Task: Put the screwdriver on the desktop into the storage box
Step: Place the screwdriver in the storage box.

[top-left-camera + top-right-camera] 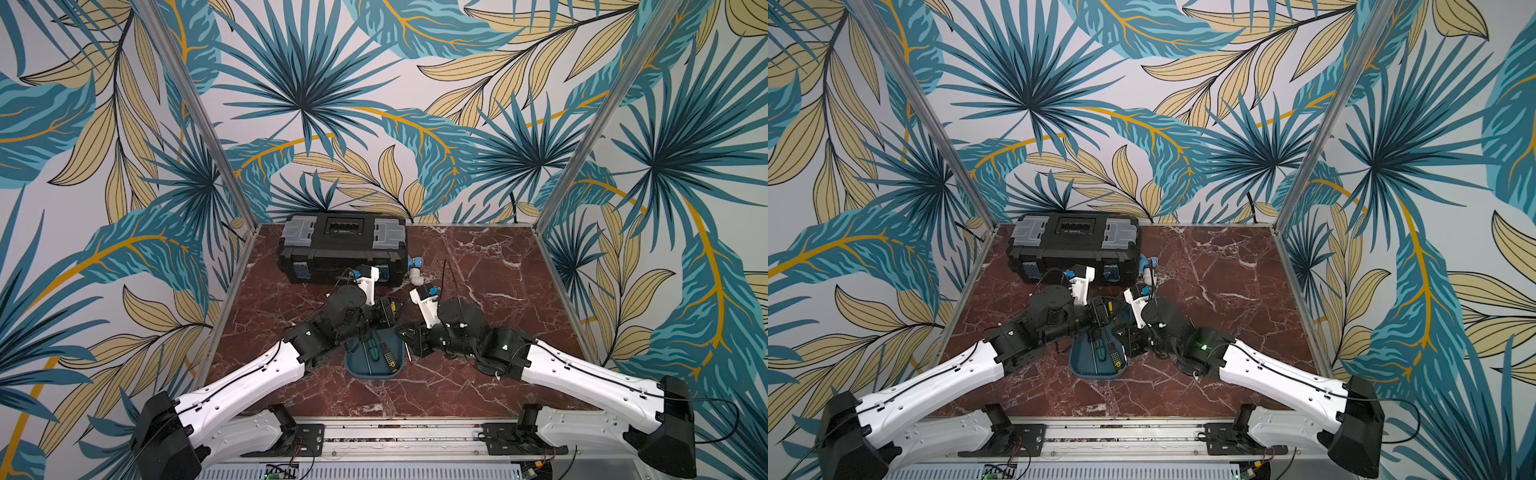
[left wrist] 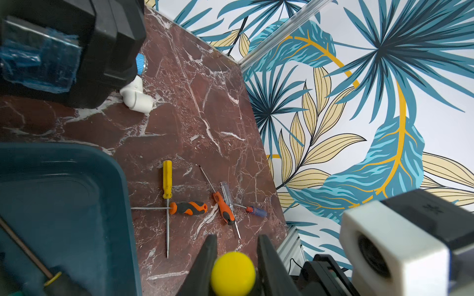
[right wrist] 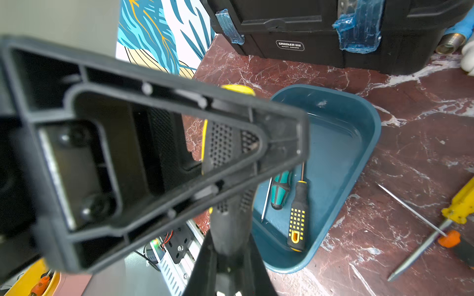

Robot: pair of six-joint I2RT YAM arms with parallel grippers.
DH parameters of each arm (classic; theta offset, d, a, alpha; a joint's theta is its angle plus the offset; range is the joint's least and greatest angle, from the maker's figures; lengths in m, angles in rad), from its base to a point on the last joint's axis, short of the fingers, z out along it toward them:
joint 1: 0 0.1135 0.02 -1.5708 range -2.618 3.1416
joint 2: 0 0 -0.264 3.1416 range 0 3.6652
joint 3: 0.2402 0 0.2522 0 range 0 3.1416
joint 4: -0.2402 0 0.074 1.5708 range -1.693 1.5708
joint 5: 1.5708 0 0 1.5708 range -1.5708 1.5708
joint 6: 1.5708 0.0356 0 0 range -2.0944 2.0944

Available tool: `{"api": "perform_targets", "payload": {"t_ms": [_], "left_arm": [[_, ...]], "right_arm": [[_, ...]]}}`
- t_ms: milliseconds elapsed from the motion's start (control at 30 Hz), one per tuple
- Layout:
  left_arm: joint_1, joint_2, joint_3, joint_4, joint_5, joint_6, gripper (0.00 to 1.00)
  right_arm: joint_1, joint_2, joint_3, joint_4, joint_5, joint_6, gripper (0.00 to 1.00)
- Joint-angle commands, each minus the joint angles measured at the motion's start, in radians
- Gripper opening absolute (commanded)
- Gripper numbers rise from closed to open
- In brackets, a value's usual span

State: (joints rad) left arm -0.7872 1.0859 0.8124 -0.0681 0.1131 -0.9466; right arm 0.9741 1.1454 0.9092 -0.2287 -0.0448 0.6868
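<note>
A black screwdriver with a yellow end cap (image 2: 233, 273) hangs between both grippers above the teal storage box (image 1: 374, 372). My left gripper (image 2: 237, 238) is shut on its handle (image 3: 225, 153), with the cap showing between the jaws. My right gripper (image 3: 229, 234) flanks the handle's tapered end closely; whether it still presses I cannot tell. Three screwdrivers lie in the storage box (image 3: 359, 133): a green-black one (image 3: 280, 189), a black-yellow one (image 3: 297, 217) and one with only its shaft in view. Several more lie on the desktop (image 2: 205, 115) beside the box, among them a yellow one (image 2: 167, 179) and an orange-black one (image 2: 189, 208).
A black toolbox (image 1: 343, 249) stands at the back left of the marble top. A white pipe elbow (image 2: 136, 97) with a blue fitting lies by its right corner. Aluminium rails and leaf-print walls enclose the table on three sides.
</note>
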Motion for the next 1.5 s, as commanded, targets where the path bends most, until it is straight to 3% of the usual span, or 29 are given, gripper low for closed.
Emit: {"api": "perform_targets", "payload": {"t_ms": [0,100,167,367,500,667,867,1033,1067,1100,1133,1300,1467], "left_arm": [[0.048,-0.050,-0.059,0.024,-0.001,-0.012,0.00],[0.103,-0.079,-0.086,0.065,0.081,-0.012,0.00],[0.136,-0.081,-0.091,0.093,0.159,-0.006,0.00],[0.196,-0.072,-0.135,0.276,0.371,-0.053,0.00],[0.218,-0.053,-0.130,0.244,0.425,-0.026,0.00],[0.237,-0.011,-0.147,0.330,0.498,-0.059,0.00],[0.239,0.023,-0.163,0.453,0.525,-0.121,0.00],[0.238,-0.013,-0.178,0.439,0.481,-0.120,0.00],[0.238,-0.028,-0.176,0.401,0.454,-0.108,0.15],[0.239,-0.045,-0.169,0.335,0.417,-0.088,0.36],[0.239,-0.059,-0.155,0.269,0.381,-0.066,0.47],[0.215,-0.118,-0.067,-0.019,0.243,0.052,0.59],[0.133,-0.112,-0.051,-0.078,0.162,0.067,0.59]], "right_arm": [[-0.004,-0.023,-0.031,0.043,-0.023,0.038,0.47],[-0.006,-0.021,-0.053,0.075,-0.117,0.048,0.66],[-0.011,-0.023,-0.077,0.095,-0.158,0.070,0.66],[-0.024,-0.060,-0.186,0.280,-0.254,0.171,0.46],[-0.026,-0.088,-0.199,0.302,-0.256,0.183,0.31],[-0.026,-0.097,-0.207,0.330,-0.284,0.198,0.15],[-0.026,-0.104,-0.202,0.320,-0.268,0.204,0.15],[-0.027,-0.128,-0.192,0.303,-0.242,0.198,0.00],[-0.027,-0.135,-0.183,0.286,-0.228,0.192,0.00],[-0.027,-0.139,-0.171,0.256,-0.204,0.181,0.00],[-0.026,-0.139,-0.155,0.221,-0.180,0.171,0.00],[-0.013,-0.075,-0.022,-0.037,-0.029,0.126,0.00],[0.017,-0.009,0.055,-0.122,0.070,0.081,0.00]]}}
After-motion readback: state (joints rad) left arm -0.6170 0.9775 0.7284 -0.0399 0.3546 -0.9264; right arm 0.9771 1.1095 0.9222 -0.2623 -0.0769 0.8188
